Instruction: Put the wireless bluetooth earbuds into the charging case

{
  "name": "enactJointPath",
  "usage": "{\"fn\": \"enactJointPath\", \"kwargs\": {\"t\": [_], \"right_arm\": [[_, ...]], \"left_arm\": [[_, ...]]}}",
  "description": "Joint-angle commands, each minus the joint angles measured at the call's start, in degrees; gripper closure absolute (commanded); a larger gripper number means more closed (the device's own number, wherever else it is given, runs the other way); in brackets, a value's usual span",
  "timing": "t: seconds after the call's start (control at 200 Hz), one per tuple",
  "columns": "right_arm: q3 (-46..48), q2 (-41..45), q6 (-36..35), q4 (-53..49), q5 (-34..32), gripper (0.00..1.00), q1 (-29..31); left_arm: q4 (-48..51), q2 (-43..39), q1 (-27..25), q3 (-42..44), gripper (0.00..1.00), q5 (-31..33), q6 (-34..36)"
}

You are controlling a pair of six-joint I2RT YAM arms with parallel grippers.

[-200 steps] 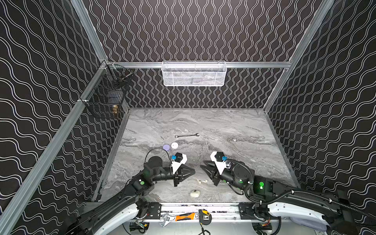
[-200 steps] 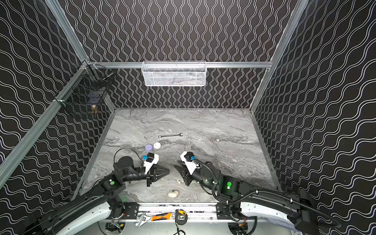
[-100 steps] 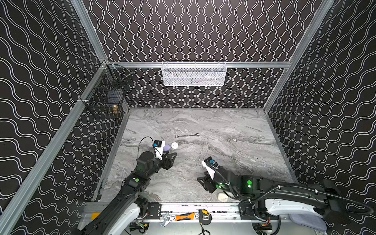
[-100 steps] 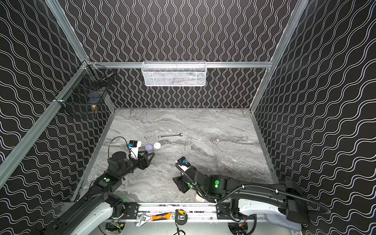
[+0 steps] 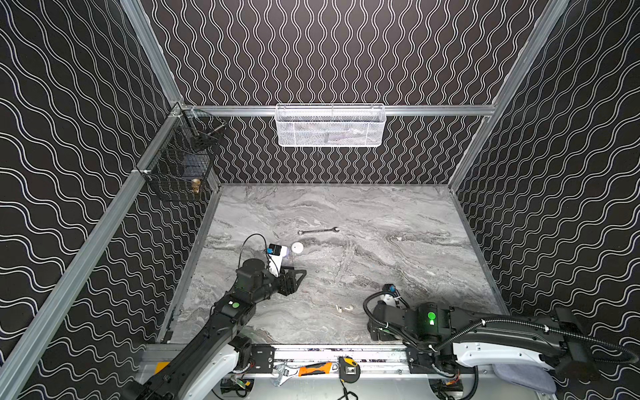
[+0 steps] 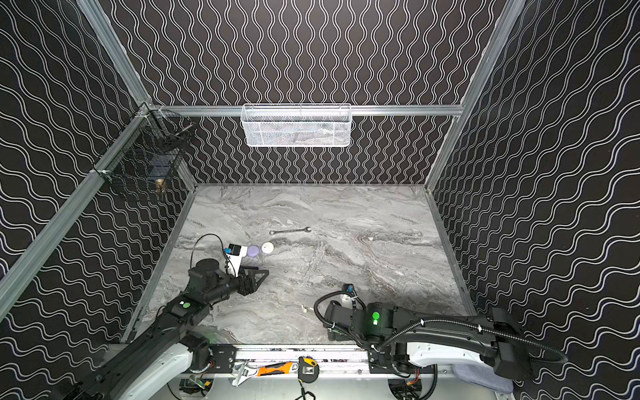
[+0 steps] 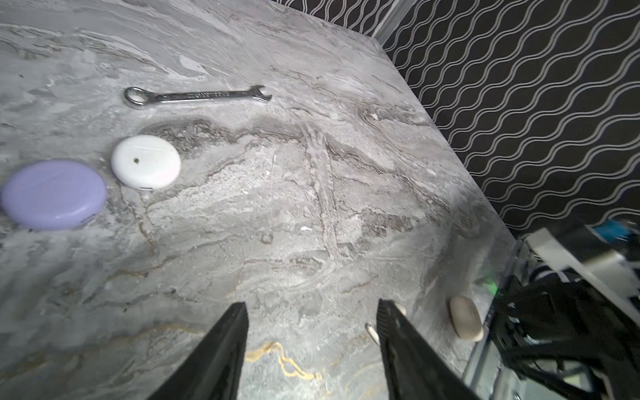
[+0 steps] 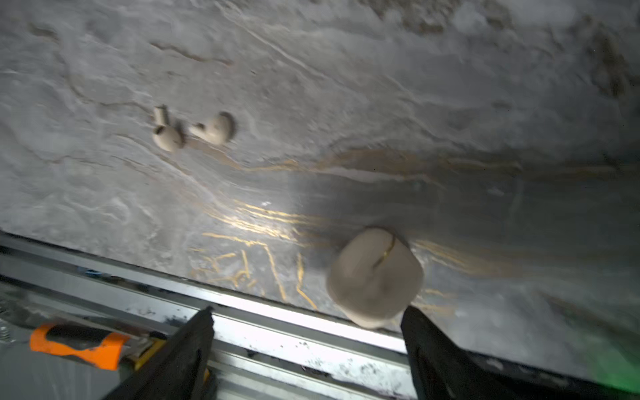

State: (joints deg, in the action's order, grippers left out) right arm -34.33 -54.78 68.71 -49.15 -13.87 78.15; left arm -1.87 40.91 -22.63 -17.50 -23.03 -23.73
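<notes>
The wireless bluetooth earbuds [image 8: 168, 133] you can see are two cream ones. They lie close together on the marble table [image 5: 381, 207], near its front edge and between your two arms. They do not touch each other. The cream charging case [image 8: 375, 277] lies shut at the table's front edge, near the earbuds but apart from them.

Your right gripper [image 8: 307, 311] has its fingers spread wide with nothing between them. Their tips hang over the front rail [image 8: 114, 273], and the cream case sits just beside one tip, outside the gap. In both top views the arm covers this gripper and the case.

Your left gripper [image 7: 311, 308] is parted to a middling gap and holds nothing. It is above bare marble. Beyond it are a white case [image 7: 146, 162] and a lavender case [image 7: 53, 194], both shut and just beside each other. A wrench [image 7: 197, 96] lies flat farther back.
</notes>
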Motion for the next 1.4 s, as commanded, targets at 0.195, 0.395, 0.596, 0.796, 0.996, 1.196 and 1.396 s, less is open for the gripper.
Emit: {"fn": "enactJointPath", "kwargs": {"t": [0.195,0.395,0.596,0.796,0.996,1.196,1.396], "right_arm": [[4.09,-4.58,6.55,3.35,0.85,0.08,0.43],[2.87,-9.81,5.57,7.55,-2.19,0.14,-0.42],[1.04,-14.15,1.61,12.74,-1.76,0.25,-1.84],[-5.1,-23.1,-6.18,17.42,-2.1,0.27,-1.85],[-13.28,-33.47,-5.6,8.34,-5.13,0.25,-1.07],[-10.5,-29.78,-3.4,7.55,-4.61,0.17,-0.72],[-8.1,-26.83,-5.94,13.64,-0.77,0.18,1.5]], "left_arm": [[3.04,-3.84,-0.08,0.11,0.36,-3.45,0.54],[1.61,-2.48,-0.13,-0.37,0.38,-5.36,0.16],[2.12,-2.68,-0.11,-0.75,0.38,-5.32,0.43],[0.78,-0.71,-0.13,-0.8,0.38,-5.71,0.39],[0.8,-0.16,-0.11,-0.94,0.39,-5.5,0.7],[0.68,0.09,-0.08,-1.01,0.39,-5.16,0.9],[0.91,0.36,-0.11,-0.96,0.39,-4.95,1.11]]}}
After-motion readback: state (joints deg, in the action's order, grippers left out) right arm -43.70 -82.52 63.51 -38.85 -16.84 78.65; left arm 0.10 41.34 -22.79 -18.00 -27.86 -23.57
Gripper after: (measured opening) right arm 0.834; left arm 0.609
